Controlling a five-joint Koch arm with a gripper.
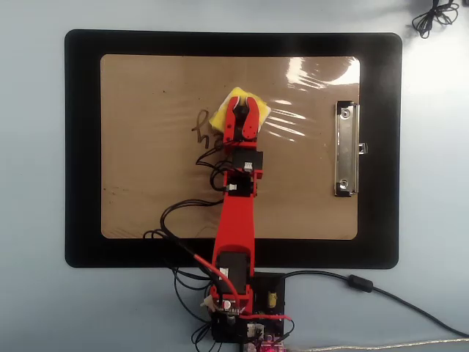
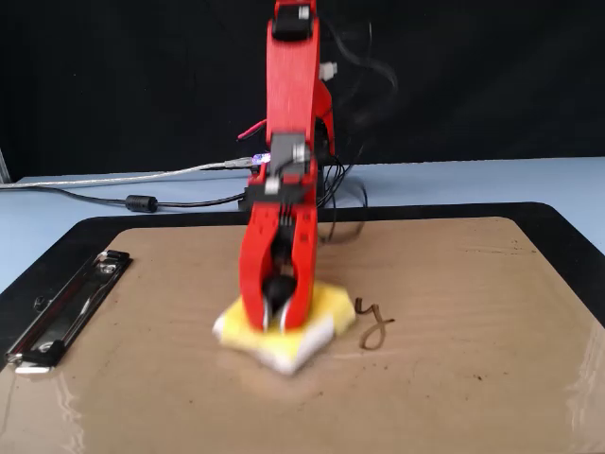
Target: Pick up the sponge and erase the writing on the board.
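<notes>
The pincer points steeply down, its two red jaws nearly together and clamped on the sponge, pressing it flat on the board, probably so the pad drags across the ink; in the fixed view, going left to right, the silver clip lies well apart at the board's left end, the sponge sits mid-board, and just beside its right edge the writing shows only a last looping letter. In the overhead view the sponge touches the strokes' right side, the board resting on a black mat on the tabletop.

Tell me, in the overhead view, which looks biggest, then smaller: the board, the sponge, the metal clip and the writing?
1. The board.
2. The metal clip.
3. The sponge, partly hidden under the gripper.
4. The writing, though some is covered, so third and fourth are unsure.
</notes>
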